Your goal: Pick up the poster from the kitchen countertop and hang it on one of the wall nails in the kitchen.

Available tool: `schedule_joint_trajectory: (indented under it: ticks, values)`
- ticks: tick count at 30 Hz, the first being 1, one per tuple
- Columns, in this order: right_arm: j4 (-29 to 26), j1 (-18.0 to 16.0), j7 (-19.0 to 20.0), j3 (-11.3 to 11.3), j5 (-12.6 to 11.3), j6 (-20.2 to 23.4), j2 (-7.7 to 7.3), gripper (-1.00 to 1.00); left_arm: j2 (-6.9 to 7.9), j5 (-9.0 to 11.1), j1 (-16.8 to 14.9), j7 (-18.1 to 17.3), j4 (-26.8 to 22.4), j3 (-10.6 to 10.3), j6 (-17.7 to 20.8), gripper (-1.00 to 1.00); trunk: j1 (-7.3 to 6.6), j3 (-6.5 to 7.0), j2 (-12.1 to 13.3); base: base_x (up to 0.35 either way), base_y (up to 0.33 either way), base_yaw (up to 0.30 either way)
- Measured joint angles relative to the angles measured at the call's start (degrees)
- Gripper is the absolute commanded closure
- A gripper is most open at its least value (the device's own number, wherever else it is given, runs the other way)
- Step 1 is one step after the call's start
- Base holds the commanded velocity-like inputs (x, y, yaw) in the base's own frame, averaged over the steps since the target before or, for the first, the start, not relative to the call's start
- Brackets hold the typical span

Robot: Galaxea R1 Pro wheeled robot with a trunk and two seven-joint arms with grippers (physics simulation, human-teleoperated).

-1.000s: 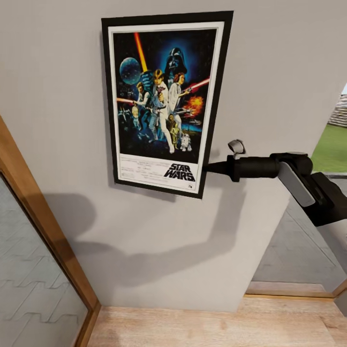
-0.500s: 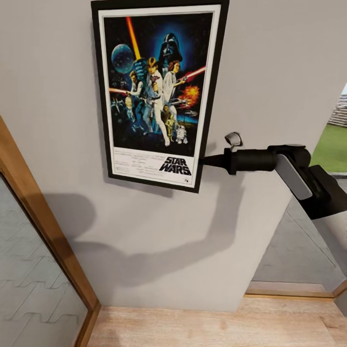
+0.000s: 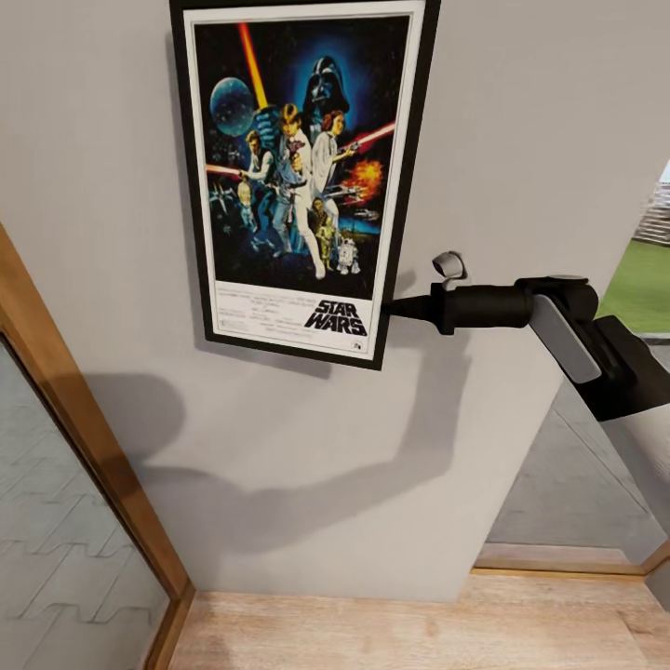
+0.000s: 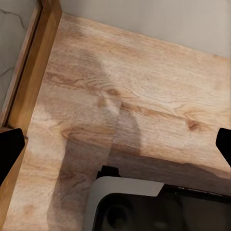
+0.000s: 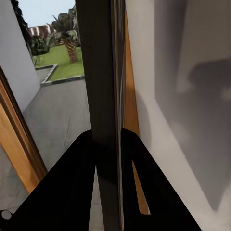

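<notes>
Black-framed poster (image 3: 296, 177) is held a little in front of the grey wall (image 3: 521, 121), upright with a slight tilt, its top edge cut off by the head view's upper border. The right claw (image 3: 395, 309) reaches in from the side and pinches the poster's right edge low down, level with the STAR WARS logo. In the right wrist view the frame (image 5: 103, 96) runs edge-on between the two dark fingers (image 5: 72, 187), which are pressed onto it from both sides, so the grip looks firm. No wall nail can be made out; if one is there it is behind the poster or above the picture's edge.

The left claw (image 4: 115, 144) hangs low over the wooden floor (image 4: 144, 96), fingertips (image 4: 9, 149) at opposite margins of its wrist view, so spread wide and holding nothing. A wooden door frame (image 3: 84, 437) stands to the robot's left, and an open doorway with grass (image 3: 642, 284) outside lies to its right.

Step in hand, judged: the hanging itself. The pickup is done and the poster is held up near the wall, not on any worktop. Whether it already catches on a nail cannot be told from here.

Next move calls for small, careful vertical adjustment with the poster brought flush to the wall until it seats, then a slow release of the right claw, watching for a slip. Gripping one low corner gives poor leverage, so the poster may swing or tilt further when let go.
</notes>
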Motion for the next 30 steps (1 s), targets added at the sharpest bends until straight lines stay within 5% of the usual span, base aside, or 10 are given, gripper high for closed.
schedule_joint_trajectory:
  ticks: [30]
  values:
    - [0.0, 0.05, 0.06, -0.1, -0.01, 0.0, -0.02, 1.0, 0.04, -0.08, 0.01, 0.05, 0.0, 0.1, 0.02, -1.0, 0.0, 0.0, 0.0, 0.0, 0.078, 0.0]
